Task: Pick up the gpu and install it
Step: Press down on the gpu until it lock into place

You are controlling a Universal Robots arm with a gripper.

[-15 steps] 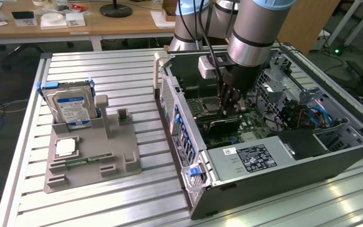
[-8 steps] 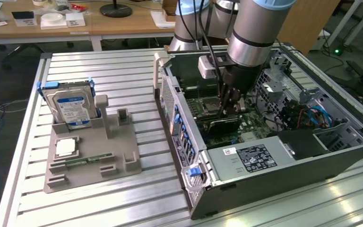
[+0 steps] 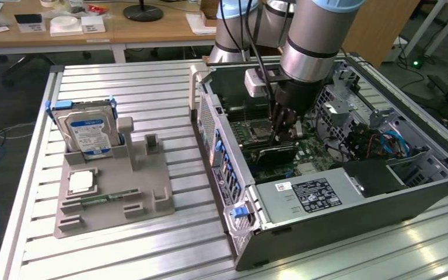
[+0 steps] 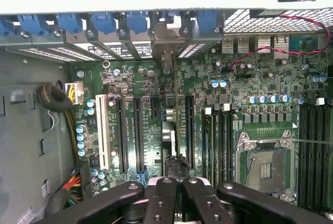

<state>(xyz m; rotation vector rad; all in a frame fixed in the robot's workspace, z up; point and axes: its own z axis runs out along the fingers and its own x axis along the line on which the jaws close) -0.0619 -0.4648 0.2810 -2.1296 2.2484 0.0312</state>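
Gripper (image 3: 284, 142) is down inside the open PC case (image 3: 410, 192), fingers pinched fully together on the top edge of the gpu (image 3: 275, 153). Card stands on edge directly below the fingertips, dark, sitting low over the motherboard (image 3: 317, 153); can't tell from either view whether it's seated in a slot or just resting above it.

Wrist view: black fingers (image 4: 167, 198) closed side by side, thin edge of the card (image 4: 169, 130) running straight out ahead of them between the long black expansion slots (image 4: 138, 135). Rear bracket strip with blue clips (image 4: 104, 23) is at the far end of the card's line. Empty CPU socket (image 4: 265, 164) and the memory slots (image 4: 221, 140) sit just off to one side of the fingers.

Outside the case, well away from the gripper toward the exterior view's left: grey parts holder (image 3: 111, 192) on the slatted aluminium table (image 3: 130, 93), with the silver hard drive (image 3: 88, 135) upright in it, blue label showing, and a small square chip (image 3: 81, 182) lying flat in front. Power supply (image 3: 310, 198) lies in the case on the near side of the gripper.
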